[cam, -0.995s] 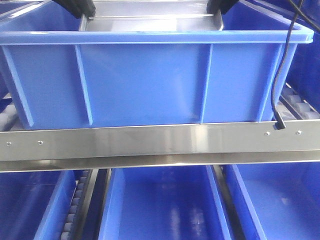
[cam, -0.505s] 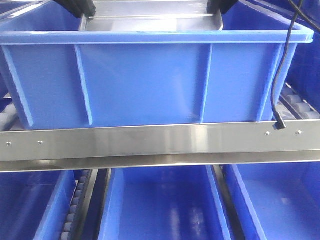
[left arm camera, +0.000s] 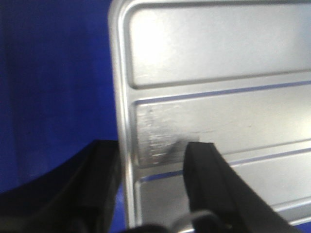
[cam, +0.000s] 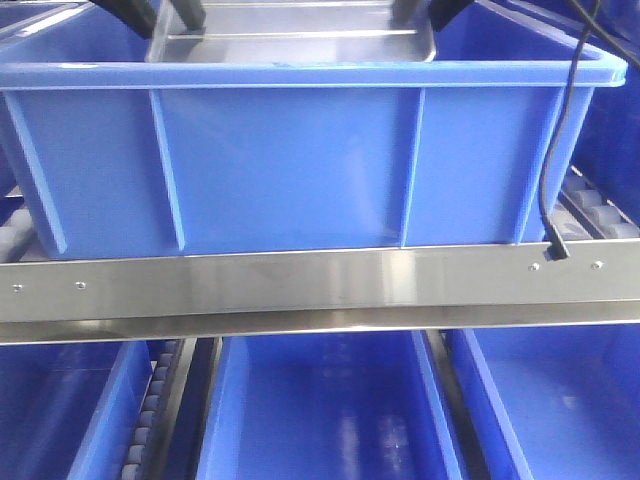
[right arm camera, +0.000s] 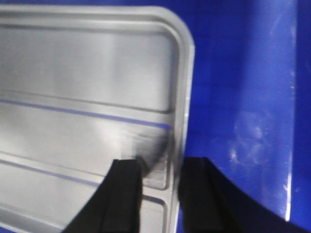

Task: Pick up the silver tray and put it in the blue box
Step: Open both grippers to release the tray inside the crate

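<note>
Wrist views: both jaws straddle the silver tray [left arm camera: 218, 97] rim inside the blue box [cam: 300, 160], pinch contact unclear; uneven release tips it.

The silver tray [left arm camera: 218, 107] is shiny, faintly scuffed metal; the blue box [cam: 300, 165] is smooth, glossy plastic.

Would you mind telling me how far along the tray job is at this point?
Grabbing looks done: the left gripper and right gripper each straddle a short rim of the silver tray. In hand: carrying it above the blue box. Left: lowering it inside and letting go.
</note>
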Controlling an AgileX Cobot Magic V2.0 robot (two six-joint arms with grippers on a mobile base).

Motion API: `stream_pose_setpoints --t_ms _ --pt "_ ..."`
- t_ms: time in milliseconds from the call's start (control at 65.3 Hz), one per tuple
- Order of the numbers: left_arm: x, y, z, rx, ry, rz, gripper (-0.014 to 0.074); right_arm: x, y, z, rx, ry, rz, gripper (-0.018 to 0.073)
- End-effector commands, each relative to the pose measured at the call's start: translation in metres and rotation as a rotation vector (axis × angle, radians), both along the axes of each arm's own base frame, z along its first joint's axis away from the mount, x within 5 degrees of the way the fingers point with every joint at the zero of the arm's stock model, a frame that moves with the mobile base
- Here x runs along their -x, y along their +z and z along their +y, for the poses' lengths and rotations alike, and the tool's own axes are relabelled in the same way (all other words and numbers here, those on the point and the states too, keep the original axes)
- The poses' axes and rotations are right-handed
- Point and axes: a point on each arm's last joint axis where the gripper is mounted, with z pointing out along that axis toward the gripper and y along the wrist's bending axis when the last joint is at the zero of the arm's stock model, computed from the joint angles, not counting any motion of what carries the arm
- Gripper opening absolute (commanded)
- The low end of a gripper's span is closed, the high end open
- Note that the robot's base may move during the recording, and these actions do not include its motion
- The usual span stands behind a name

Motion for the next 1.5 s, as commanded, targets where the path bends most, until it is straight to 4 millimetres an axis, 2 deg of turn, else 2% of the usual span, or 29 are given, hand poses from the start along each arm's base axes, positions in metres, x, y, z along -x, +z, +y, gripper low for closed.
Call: stream_pose_setpoints --t_ms 0,168,505,536,582,659,689,735,1041,1103,1256,1363,1486 --pt "0.006 0.039 0.005 0.137 0.018 -0.126 0.0284 0.008 0.042 0.003 -0.101 0.01 -0.173 0.0363" --pt "0.0 0.038 0.019 0.133 0.056 -0.118 0.0284 0.003 0.043 -0.006 -0.105 -0.017 -0.191 0.0363" --pt "0.0 0.038 0.019 0.135 0.057 -0.124 0.0264 0.001 0.044 -0.009 -0.108 -0.025 -0.202 0.0355" --pt "0.0 0.038 0.019 0.135 0.057 -0.124 0.0239 0.001 0.044 -0.009 -0.108 -0.025 -0.202 0.0328" --pt "0.0 0.038 0.019 0.135 0.057 -0.124 0.0154 0.001 0.044 -0.009 -0.108 -0.025 -0.202 0.0256" --pt "0.0 0.038 0.019 0.135 0.057 -0.124 0.0001 0.001 0.044 -0.009 -0.108 -0.025 -0.202 0.0084" --pt "0.0 0.038 0.019 0.135 0.057 -0.125 -0.0023 0.001 0.044 -0.009 -0.108 -0.025 -0.202 0.0036" --pt "0.0 0.038 0.019 0.135 0.057 -0.125 0.0 0.001 0.044 -0.009 -0.11 -0.026 -0.209 0.0061" --pt "0.003 0.04 0.015 0.209 0.052 -0.087 -0.0005 0.003 0.045 -0.008 -0.128 -0.024 -0.197 0.0054" --pt "0.01 0.042 0.015 0.251 0.051 -0.075 -0.0005 0.007 0.046 -0.008 -0.097 0.005 -0.201 0.0054" --pt "0.038 0.041 0.019 0.316 0.075 -0.172 -0.0005 0.033 0.049 -0.001 -0.028 0.103 -0.307 0.0054" --pt "0.069 0.032 0.029 0.321 0.084 -0.275 -0.0005 0.056 0.044 -0.005 -0.055 0.092 -0.386 0.0054" --pt "0.104 0.022 0.044 0.262 0.06 -0.376 -0.0005 0.088 0.039 -0.019 -0.044 0.083 -0.501 0.0054"
